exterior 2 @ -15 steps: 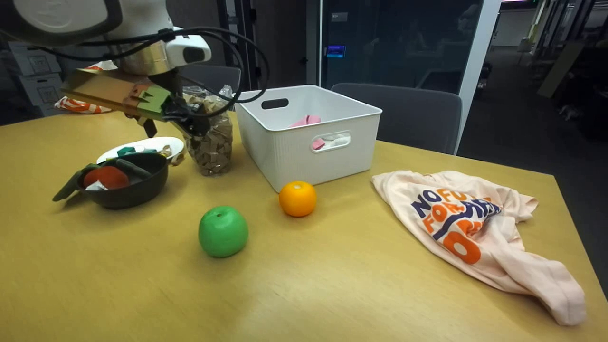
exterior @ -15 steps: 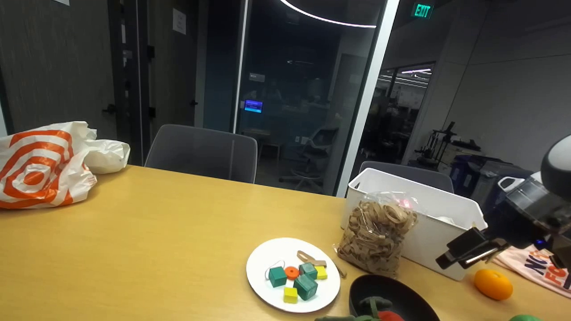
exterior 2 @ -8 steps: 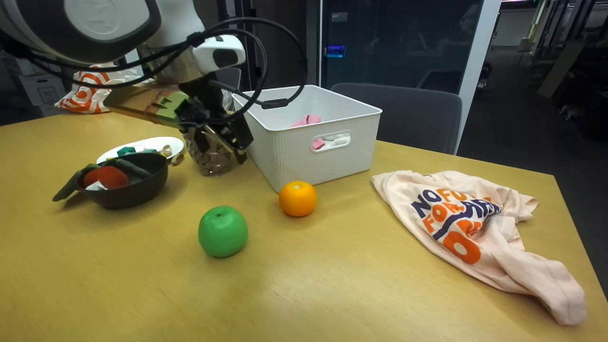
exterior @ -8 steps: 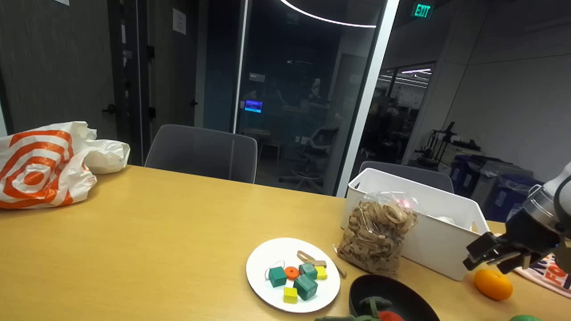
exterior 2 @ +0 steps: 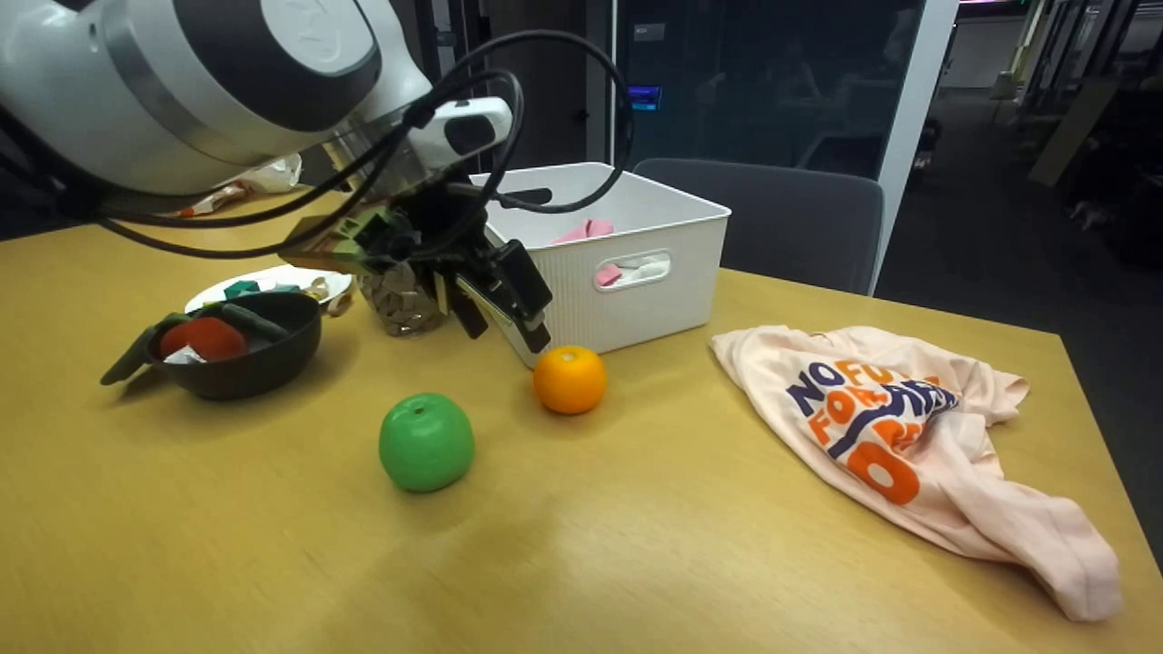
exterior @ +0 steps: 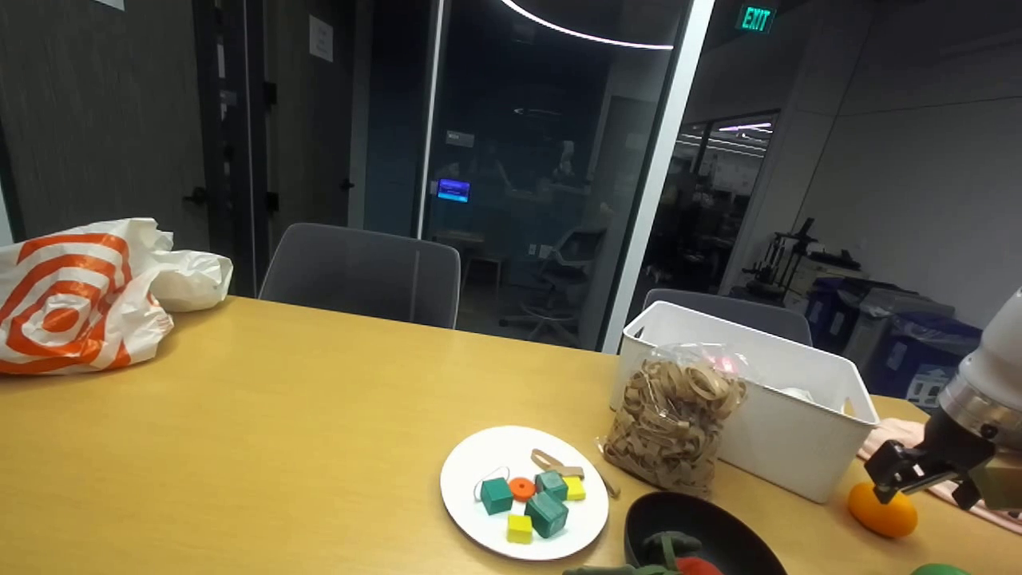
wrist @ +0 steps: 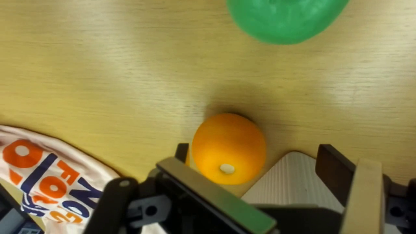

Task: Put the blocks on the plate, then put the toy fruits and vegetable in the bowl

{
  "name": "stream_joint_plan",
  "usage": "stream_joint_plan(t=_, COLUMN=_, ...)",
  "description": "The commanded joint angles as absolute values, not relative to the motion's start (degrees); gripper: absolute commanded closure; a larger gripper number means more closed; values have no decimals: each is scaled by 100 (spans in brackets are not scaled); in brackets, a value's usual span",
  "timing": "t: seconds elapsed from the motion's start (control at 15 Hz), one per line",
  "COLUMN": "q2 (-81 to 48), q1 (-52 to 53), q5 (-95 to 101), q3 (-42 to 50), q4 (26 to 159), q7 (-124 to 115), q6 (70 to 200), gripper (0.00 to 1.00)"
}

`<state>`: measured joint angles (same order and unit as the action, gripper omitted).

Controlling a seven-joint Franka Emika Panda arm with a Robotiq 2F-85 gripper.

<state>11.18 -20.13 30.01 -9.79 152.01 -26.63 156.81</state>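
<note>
My gripper (wrist: 255, 152) is open and empty above the round orange toy fruit (wrist: 229, 143), which sits nearer the left finger in the wrist view. In both exterior views the gripper (exterior 2: 504, 331) is close to the orange fruit (exterior 2: 570, 380), just above the table. The round bright green toy (exterior 2: 425, 443) stands on the table nearby. The black bowl (exterior 2: 245, 377) holds a red toy (exterior 2: 213, 338) and elongated green pieces (exterior 2: 254, 322), one (exterior 2: 136, 356) hanging over the rim. The white plate (exterior: 471, 463) bears teal blocks (exterior: 497, 496), yellow blocks (exterior: 520, 529) and a red piece (exterior: 522, 489).
The white bin (exterior 2: 627, 313) stands right behind the orange fruit, its corner showing between the fingers. A clear bag of tan bands (exterior: 675, 431) stands between bin and plate. A pink printed cloth (exterior 2: 863, 436) lies to one side. A plastic shopping bag (exterior: 72, 311) lies farther off.
The arm has moved from beside the bag of bands, above the bowl's side, across and down to the orange fruit. The toys, blocks, bowl and plate have not moved.
</note>
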Motion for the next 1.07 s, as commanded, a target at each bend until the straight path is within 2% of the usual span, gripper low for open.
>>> stream_joint_plan(t=0.0, q2=626, q1=-2178, q5=3586, q3=-1125, q4=14929, q7=-3394, q6=16143, gripper=0)
stream_joint_plan(t=0.87, q2=-966, q1=-2326, q5=5920, q3=-770, q4=13981, q7=-5134, q6=16457, gripper=0)
stream_joint_plan(t=0.93, q2=-1059, q1=-2315, q5=6003, q3=-754, q4=13940, q7=-5191, q6=16496, gripper=25)
stream_joint_plan(t=1.0, q2=-1129, q1=-2299, q5=6095, q3=-744, q4=13900, q7=-5240, q6=16521, gripper=25)
